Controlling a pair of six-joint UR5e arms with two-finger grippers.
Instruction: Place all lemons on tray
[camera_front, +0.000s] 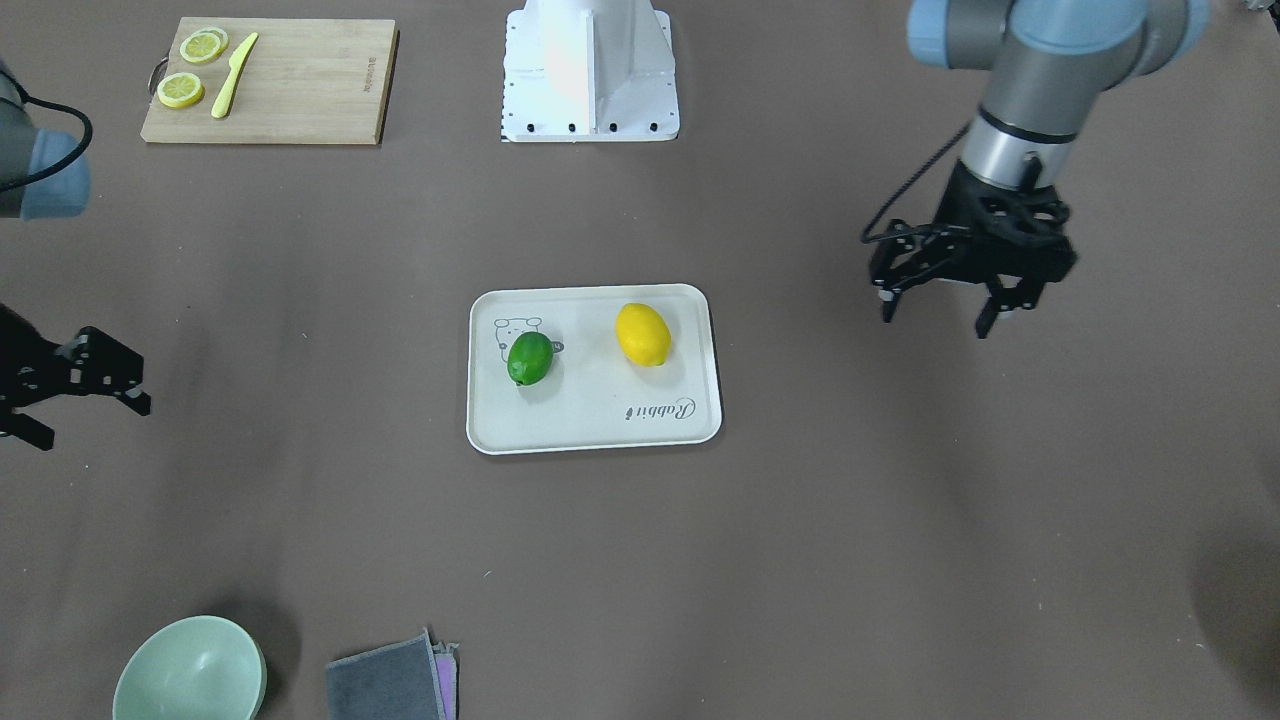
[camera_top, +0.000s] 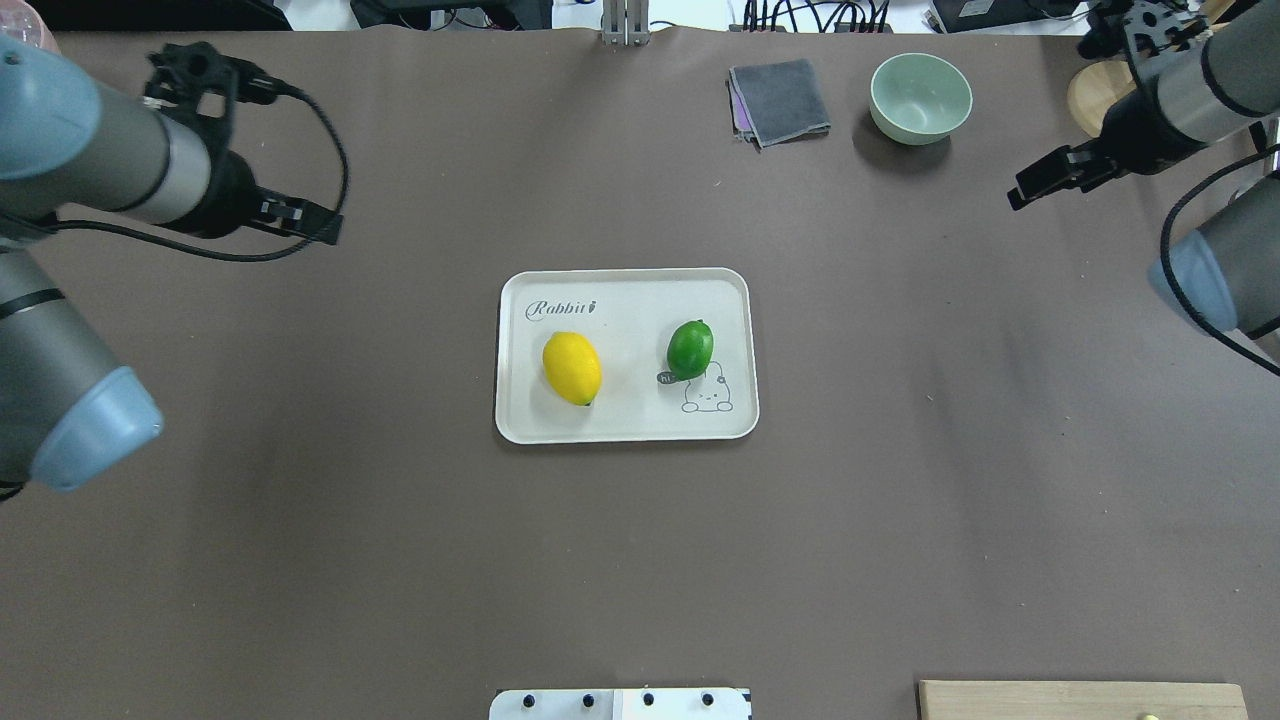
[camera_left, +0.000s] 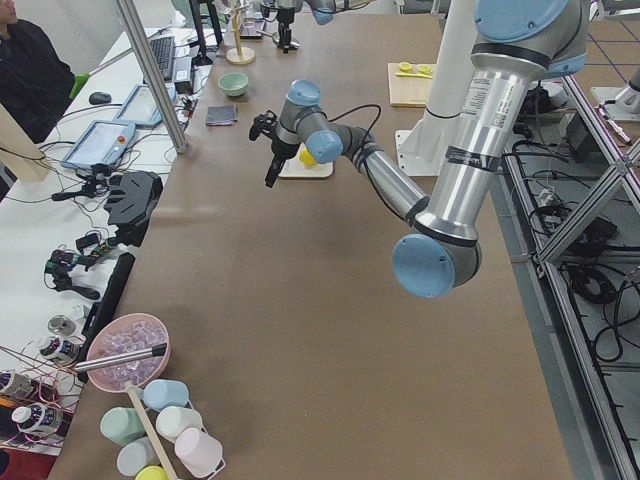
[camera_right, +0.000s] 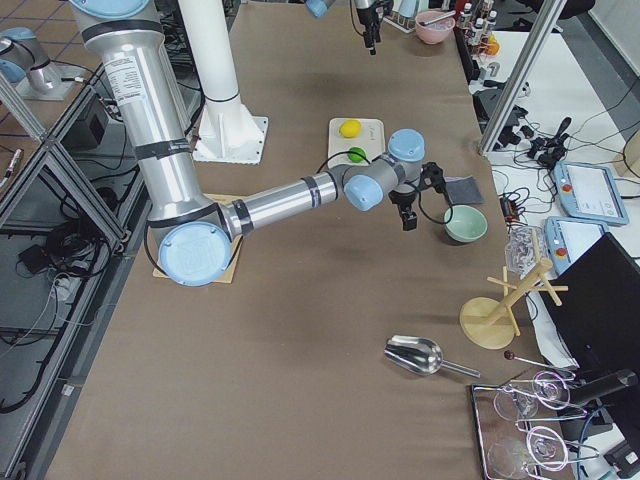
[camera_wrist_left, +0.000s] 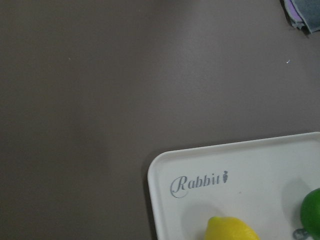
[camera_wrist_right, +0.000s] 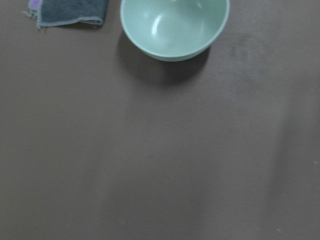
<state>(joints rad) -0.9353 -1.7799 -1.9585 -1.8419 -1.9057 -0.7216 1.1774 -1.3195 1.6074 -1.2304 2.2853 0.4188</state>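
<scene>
The off-white tray (camera_front: 600, 425) lies at the table's middle, and also shows in the overhead view (camera_top: 620, 425). The yellow lemon (camera_front: 643, 334) and the green lemon (camera_front: 530, 358) both rest on it, apart from each other; they also show overhead as yellow (camera_top: 571, 367) and green (camera_top: 690, 348). My left gripper (camera_front: 936, 315) hangs open and empty above the table, well off the tray's side. My right gripper (camera_front: 90, 422) is open and empty at the opposite side, far from the tray. The left wrist view shows the tray's corner (camera_wrist_left: 160, 170) and part of each lemon.
A wooden cutting board (camera_front: 270, 85) with lemon slices and a yellow knife lies near the robot base (camera_front: 590, 70). A pale green bowl (camera_front: 190, 672) and a folded grey cloth (camera_front: 390, 680) sit at the far edge; both show in the right wrist view.
</scene>
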